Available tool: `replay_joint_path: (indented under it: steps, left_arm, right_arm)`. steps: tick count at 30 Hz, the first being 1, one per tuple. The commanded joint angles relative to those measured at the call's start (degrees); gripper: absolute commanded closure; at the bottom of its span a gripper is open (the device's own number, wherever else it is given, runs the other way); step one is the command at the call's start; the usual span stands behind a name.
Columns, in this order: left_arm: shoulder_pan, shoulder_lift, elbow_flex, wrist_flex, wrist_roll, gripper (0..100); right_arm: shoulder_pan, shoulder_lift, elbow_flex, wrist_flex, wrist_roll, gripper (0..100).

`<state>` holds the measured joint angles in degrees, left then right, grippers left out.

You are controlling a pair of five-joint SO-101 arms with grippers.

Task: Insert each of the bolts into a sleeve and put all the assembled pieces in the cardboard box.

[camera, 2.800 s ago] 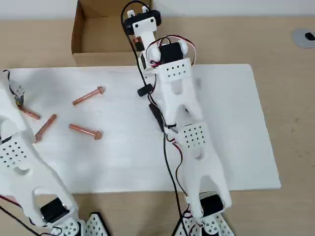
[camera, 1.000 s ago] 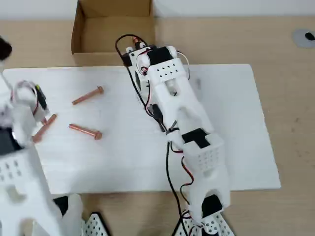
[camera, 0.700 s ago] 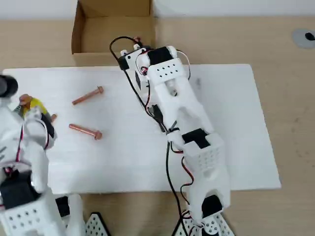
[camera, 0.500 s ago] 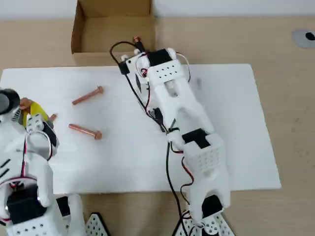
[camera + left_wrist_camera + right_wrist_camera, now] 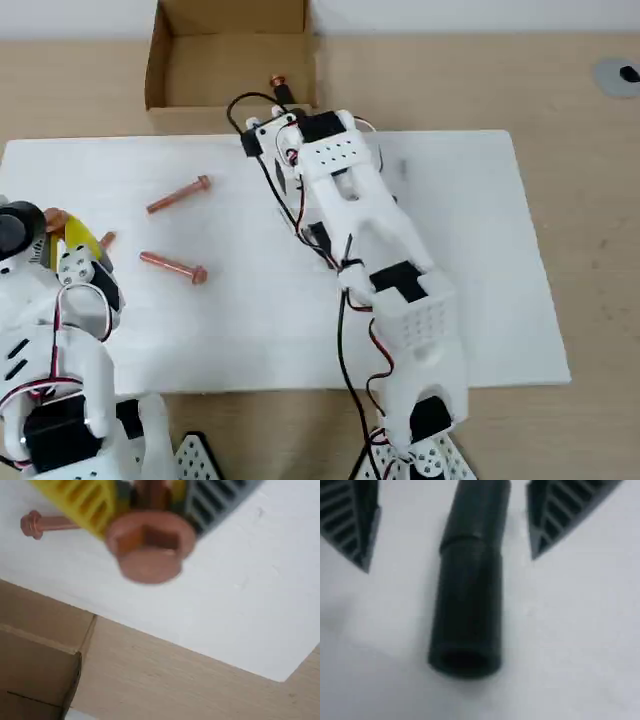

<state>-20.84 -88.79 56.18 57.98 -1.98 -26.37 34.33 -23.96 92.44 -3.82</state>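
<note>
Progress is running partway — one assembled piece seems to be lying in the box, upper centre. Left gripper is clamping a bolt; right gripper is straddling a sleeve, jaws apart — other bolts are waiting left.

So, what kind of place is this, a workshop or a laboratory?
Most likely a small robotics laboratory bench, not a real workshop. Two robot arms stand at a wooden table, and a white sheet on it carries a few copper bolts, with a cardboard box beside the sheet.
</note>
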Motion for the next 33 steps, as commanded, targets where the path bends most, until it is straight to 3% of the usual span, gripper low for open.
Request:
replay_joint_path:
  steps: [1,12,19,33]
  left_arm:
    - [0.7,-0.5,-0.4,-1.2,0.1,99]
    - [0.7,-0.5,0.3,-1.2,0.2,99]
    - [0.7,-0.5,0.2,-1.2,0.3,99]
    - [0.7,-0.5,0.2,-1.2,0.3,99]
  right_arm:
    - [0.0,-3.6,-0.2,-1.4,0.4,75.3]
    - [0.0,0.3,0.0,-6.2,0.1,75.4]
    - [0.3,0.4,0.0,-5.7,0.4,90.3]
    - [0.3,4.6,0.0,1.4,0.4,91.0]
